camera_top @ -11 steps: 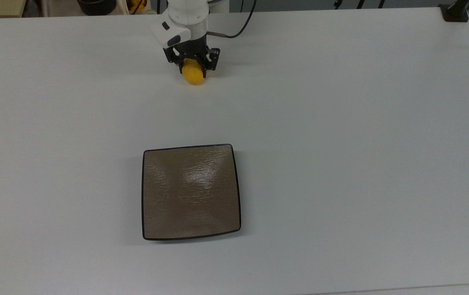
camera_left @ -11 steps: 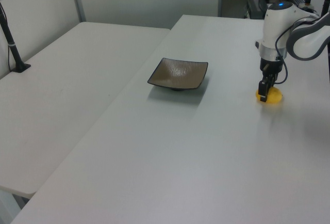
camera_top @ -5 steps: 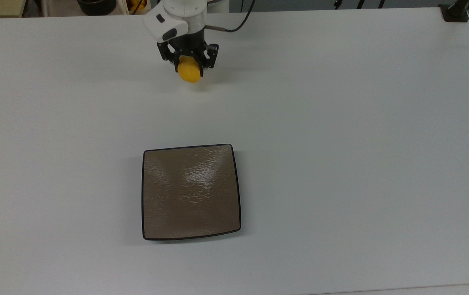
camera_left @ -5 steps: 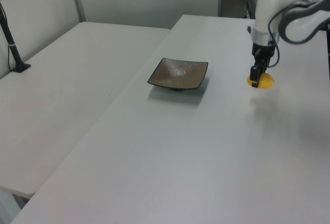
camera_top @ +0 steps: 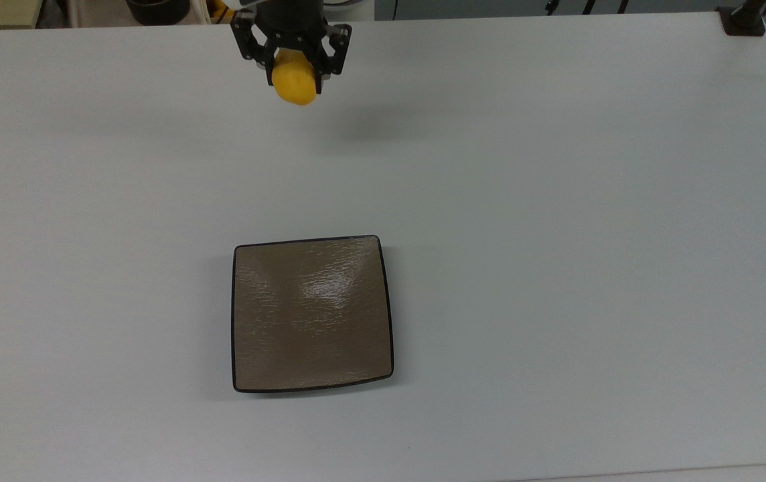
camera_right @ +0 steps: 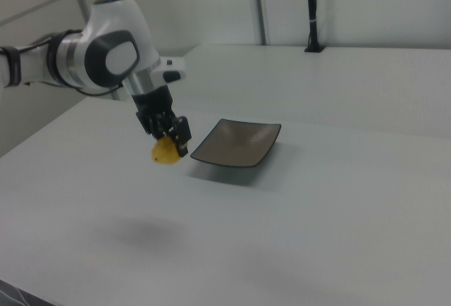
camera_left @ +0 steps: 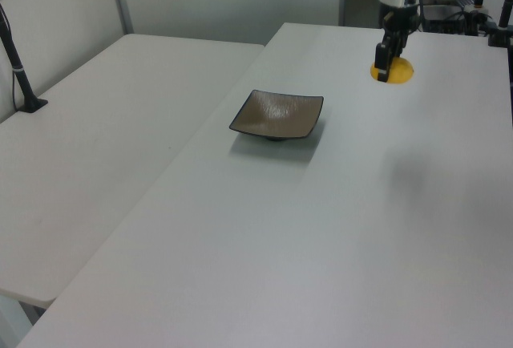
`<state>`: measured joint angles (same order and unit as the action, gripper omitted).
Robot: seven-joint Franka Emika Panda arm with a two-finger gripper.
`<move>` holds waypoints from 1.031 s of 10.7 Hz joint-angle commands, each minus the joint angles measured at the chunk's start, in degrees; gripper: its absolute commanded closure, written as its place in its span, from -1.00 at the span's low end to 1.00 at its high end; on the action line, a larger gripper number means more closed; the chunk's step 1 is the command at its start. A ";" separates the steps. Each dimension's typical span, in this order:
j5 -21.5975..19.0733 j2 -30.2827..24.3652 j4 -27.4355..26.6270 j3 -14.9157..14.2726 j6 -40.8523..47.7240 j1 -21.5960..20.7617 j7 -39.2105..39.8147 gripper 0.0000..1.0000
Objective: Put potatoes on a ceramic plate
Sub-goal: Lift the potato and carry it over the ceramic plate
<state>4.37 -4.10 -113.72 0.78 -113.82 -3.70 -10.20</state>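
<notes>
Potato, yellow-orange and glossy, was pinched in the claw, one dark finger on either side reaching almost to its underside, so that only a little of its body hung clear below the tips. It was off the tabletop: the right view showed it in the air with a soft shadow lying on the surface well below and apart from it, and the left view showed the same gap. Judged reason for the height: a carry high enough to pass over the raised black rim of the plate without knocking it. The ceramic plate, square and grey-brown, sat bare near the middle of the tabletop, well apart from the potato, which hung near the far edge in the top view, toward the top view's upper left of the plate. The grip on the sides left the underside free, which would let the potato meet the plate first at set-down. Judged stage: lift made, transfer across to the plate not yet done. Risk noted: a smooth rounded skin held by its sides could slip or swing during travel.
</notes>
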 commanded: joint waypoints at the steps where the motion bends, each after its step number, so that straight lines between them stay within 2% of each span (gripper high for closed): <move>1: -2.86 2.86 9.71 0.62 5.17 0.72 3.59 0.59; 5: -5.50 9.09 18.77 0.62 6.34 1.50 6.84 0.59; 8: -6.21 17.09 27.12 0.54 5.28 2.82 9.40 0.59; 11: -6.57 22.19 28.55 0.54 -8.04 3.62 10.73 0.59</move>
<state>-1.11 13.82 -87.95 0.80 -114.54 -0.82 -1.23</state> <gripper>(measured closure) 0.379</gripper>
